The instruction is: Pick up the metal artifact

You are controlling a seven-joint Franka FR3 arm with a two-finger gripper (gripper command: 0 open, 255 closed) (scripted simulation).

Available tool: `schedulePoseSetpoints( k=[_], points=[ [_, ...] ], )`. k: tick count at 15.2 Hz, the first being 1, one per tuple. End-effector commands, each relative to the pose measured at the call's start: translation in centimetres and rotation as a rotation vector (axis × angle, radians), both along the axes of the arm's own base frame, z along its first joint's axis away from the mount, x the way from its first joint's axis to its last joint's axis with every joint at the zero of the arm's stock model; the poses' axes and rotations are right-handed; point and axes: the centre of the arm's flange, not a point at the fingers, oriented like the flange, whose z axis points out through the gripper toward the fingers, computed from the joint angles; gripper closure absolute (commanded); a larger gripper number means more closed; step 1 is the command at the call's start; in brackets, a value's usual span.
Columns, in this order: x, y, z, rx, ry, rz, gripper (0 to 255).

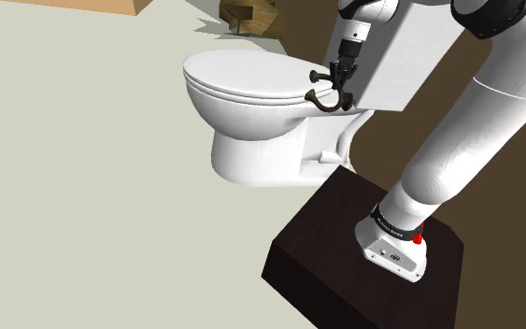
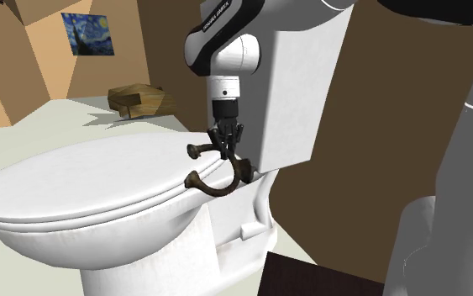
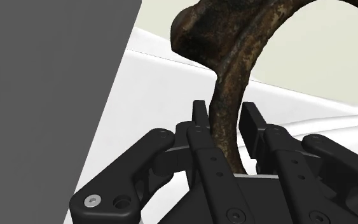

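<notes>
The metal artifact [image 1: 323, 93] is a dark brown, rusty curved piece with knobbed ends, hanging just above the back of the white toilet's closed lid [image 1: 242, 77]. My black gripper [image 1: 342, 78] is shut on its upper part, pointing down. From the second exterior view the artifact [image 2: 218, 175] hangs as a hook shape under the gripper [image 2: 225, 145], in front of the white tank [image 2: 302, 84]. In the wrist view the two fingers [image 3: 200, 124] clasp the artifact's [image 3: 225, 102] stem between them, over the white lid.
The white toilet bowl [image 1: 251, 140] stands on a pale floor beside my dark stand [image 1: 345, 243]. The tank [image 1: 387, 56] rises close behind the gripper. A wooden object [image 2: 140, 99] lies on the floor by the far wall, where a painting [image 2: 88, 34] hangs.
</notes>
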Motion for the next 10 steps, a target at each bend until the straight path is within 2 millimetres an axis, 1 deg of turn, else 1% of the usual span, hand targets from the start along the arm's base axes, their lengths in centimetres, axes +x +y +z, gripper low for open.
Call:
schedulePoseSetpoints(
  k=[1, 8, 10],
  points=[
    [-1.7, -1.9, 2.1, -0.013, -0.009, -0.069, 255],
    [-1.7, -1.9, 5.8, -0.013, -0.009, -0.069, 255],
    [-1.7, -1.9, 5.9, -0.013, -0.009, -0.069, 255]
  ],
)
